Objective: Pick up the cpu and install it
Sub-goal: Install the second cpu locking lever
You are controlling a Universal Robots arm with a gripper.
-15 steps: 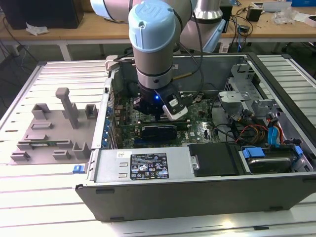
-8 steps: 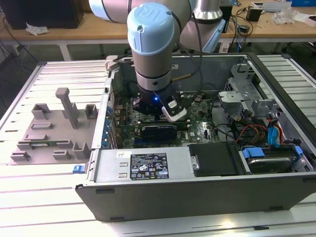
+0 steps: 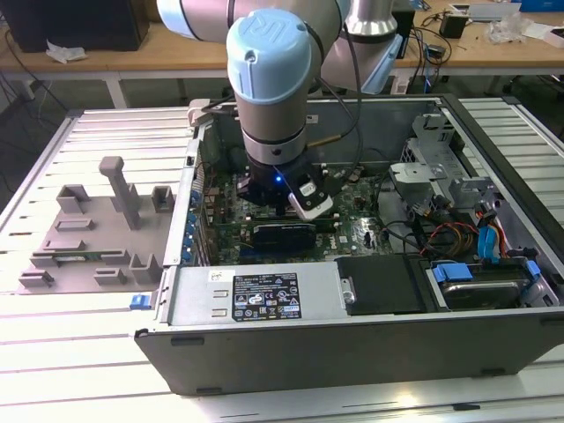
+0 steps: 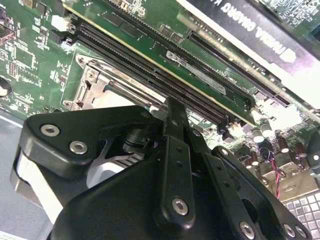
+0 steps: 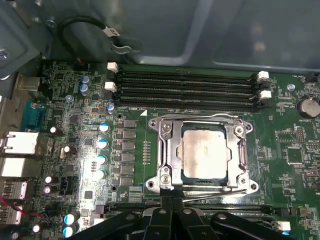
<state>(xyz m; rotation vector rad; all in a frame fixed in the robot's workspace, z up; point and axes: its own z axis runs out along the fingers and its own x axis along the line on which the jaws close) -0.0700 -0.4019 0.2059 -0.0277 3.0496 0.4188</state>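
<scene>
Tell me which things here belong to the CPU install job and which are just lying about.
Job:
- small square silvery-topped cpu, sitting in the socket
- metal-framed socket on the green motherboard
- black gripper

Lying about:
- grey plastic fixture blocks
- black memory slots
- silver power supply box

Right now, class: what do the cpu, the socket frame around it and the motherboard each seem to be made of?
The cpu: dull silvery metal top, brushed-looking, faintly smudged. The socket frame: bright bare metal, probably steel, judging by its sharp glints and screw heads. The motherboard: green lacquered board, likely fibreglass laminate, with fine printed traces. The gripper near the frame looks like matt black metal or plastic.
</scene>
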